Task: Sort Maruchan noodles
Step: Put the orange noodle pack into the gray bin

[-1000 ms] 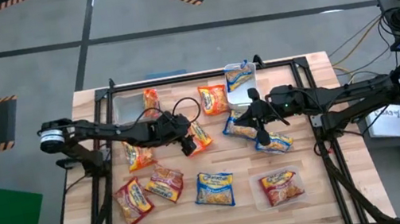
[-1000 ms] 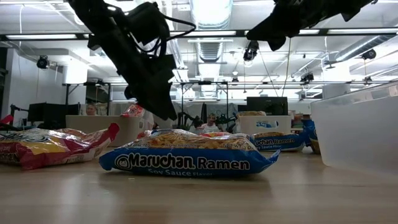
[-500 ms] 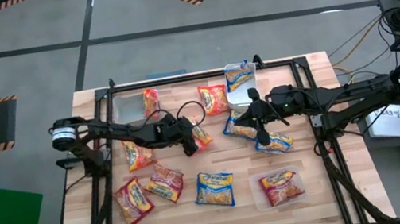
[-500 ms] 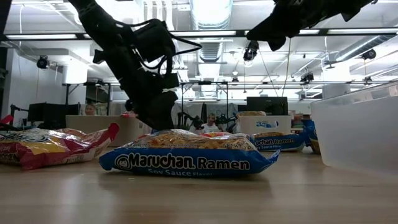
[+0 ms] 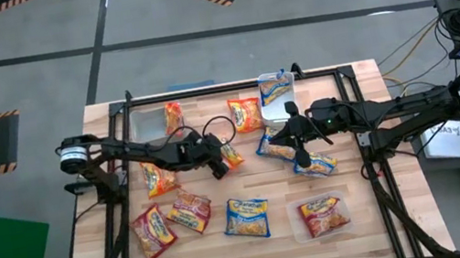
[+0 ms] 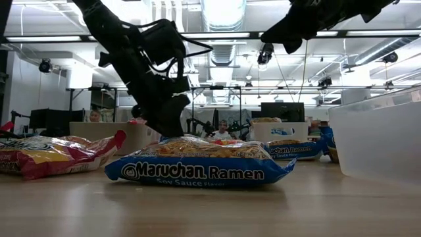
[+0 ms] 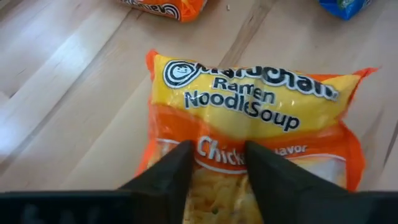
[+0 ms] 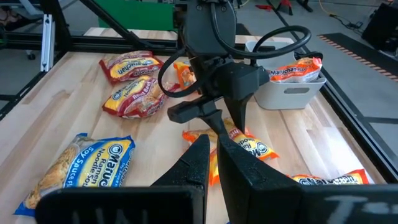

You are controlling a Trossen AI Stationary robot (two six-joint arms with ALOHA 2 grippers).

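Observation:
An orange packet of Maruchan noodles [image 5: 230, 155] lies flat on the wooden table [image 5: 367, 237] near its middle. My left gripper [image 5: 217, 164] is down on it, fingers [image 7: 168, 171] closed in on its printed face [image 7: 249, 99]. In the low view the left gripper [image 6: 164, 122] stands behind a blue packet [image 6: 197, 168]. My right gripper [image 5: 302, 158] hangs shut [image 8: 214, 155] in the air over blue packets [image 5: 274, 145] right of the middle. Red packets [image 5: 189, 211] and another blue packet [image 5: 247, 216] lie nearer the table's front edge. My left gripper has the orange packet's top face between its two fingertips, at the band across its middle [image 7: 219, 149]. The fingers come slanting down from the table's left side. The packet lies flat on the table.
A clear container [image 5: 147, 122] at the far left holds an orange packet [image 5: 173, 117]. A tub [image 5: 276, 87] at the far middle holds a blue packet, and a clear container [image 5: 322, 216] at the near right holds a red one. A loose orange packet [image 5: 244, 114] lies far of the middle. People sit in the room behind.
My left gripper has gone down onto the orange packet, then held still. My right arm has kept still.

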